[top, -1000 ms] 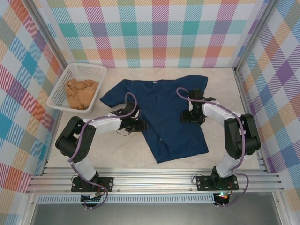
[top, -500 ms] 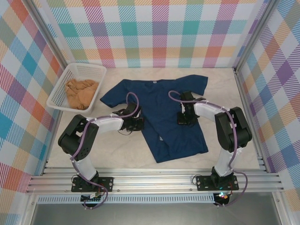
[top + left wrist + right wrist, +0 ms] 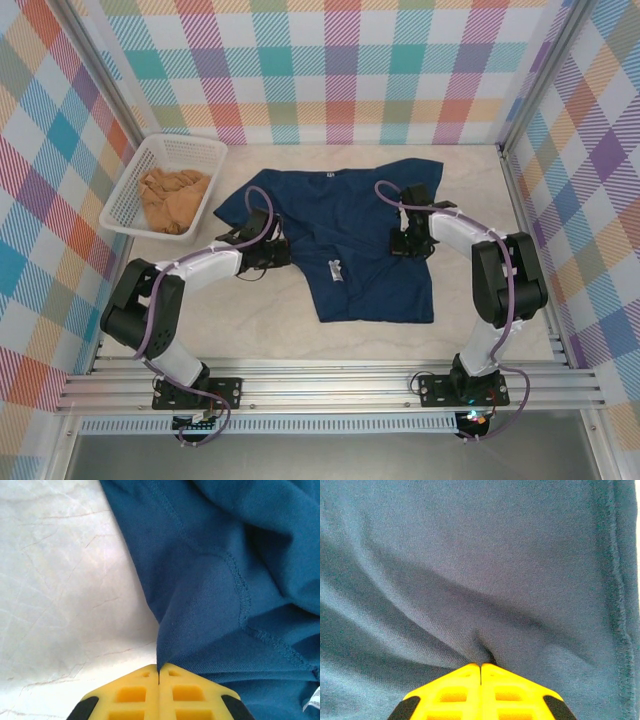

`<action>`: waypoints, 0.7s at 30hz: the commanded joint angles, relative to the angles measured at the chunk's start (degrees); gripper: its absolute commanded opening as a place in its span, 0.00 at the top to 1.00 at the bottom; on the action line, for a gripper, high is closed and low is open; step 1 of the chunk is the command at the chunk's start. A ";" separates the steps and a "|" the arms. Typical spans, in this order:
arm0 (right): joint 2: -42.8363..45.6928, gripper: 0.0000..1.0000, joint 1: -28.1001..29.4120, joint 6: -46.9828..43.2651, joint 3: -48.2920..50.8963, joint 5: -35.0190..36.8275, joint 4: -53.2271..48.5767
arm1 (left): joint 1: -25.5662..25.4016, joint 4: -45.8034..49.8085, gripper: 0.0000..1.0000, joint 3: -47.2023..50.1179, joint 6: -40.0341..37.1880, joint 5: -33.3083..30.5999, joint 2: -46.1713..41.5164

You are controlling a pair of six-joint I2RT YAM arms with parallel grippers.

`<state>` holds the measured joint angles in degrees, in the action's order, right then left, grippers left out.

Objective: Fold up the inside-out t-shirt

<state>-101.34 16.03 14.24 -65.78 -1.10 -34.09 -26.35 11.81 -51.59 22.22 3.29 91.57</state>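
1. The dark navy blue short-sleeved cloth t-shirt (image 3: 350,215) was lying spread out in the middle of the pale marbled table (image 3: 200,310), collar at the far side, hem toward the near edge.
2. A small white tag (image 3: 334,270) was showing on the fabric a bit left of the middle, and you could see raised stitched seams in the left wrist view.
3. The left gripper (image 3: 272,252) was down at the t-shirt's left edge, just near of the left sleeve. Its yellow fingers (image 3: 131,696) were pressed fully together, with the edge of the blue fabric pinched at the tips and bare table right beside it on the left.
4. The right gripper (image 3: 410,243) sat on the right side of the t-shirt, close to that edge. Its yellow fingers (image 3: 510,695) were clamped tight too, with a little pucker of cloth caught between the tips and a seam running along the right.
5. A white plastic mesh basket (image 3: 190,143) stood at the far left of the table, near the left sleeve, with a crumpled tan-orange cloth garment (image 3: 175,198) inside.
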 commanded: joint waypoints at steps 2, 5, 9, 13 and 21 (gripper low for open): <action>1.62 0.96 -1.20 -1.23 -1.91 1.73 -2.97 | 1.30 8.14 1.00 2.16 -1.12 -5.68 -2.78; 2.16 0.89 -1.09 -1.80 -2.69 1.01 -3.37 | 1.30 9.42 0.72 3.91 -1.49 -7.39 -5.09; 4.13 0.68 -1.00 -1.65 -1.68 -4.76 -2.47 | -1.83 4.85 0.44 7.29 -4.11 -1.95 -11.71; 7.11 0.58 -1.00 -1.72 -0.13 -5.67 -2.69 | -11.47 -5.71 0.40 10.45 -9.81 6.00 -17.24; 11.17 0.53 -2.05 -2.40 1.42 -2.75 -3.67 | -27.87 -7.09 0.42 -3.13 -13.86 7.11 0.26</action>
<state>-92.05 14.79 12.78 -65.32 -4.73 -35.90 -51.42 6.02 -50.85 10.52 9.47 86.13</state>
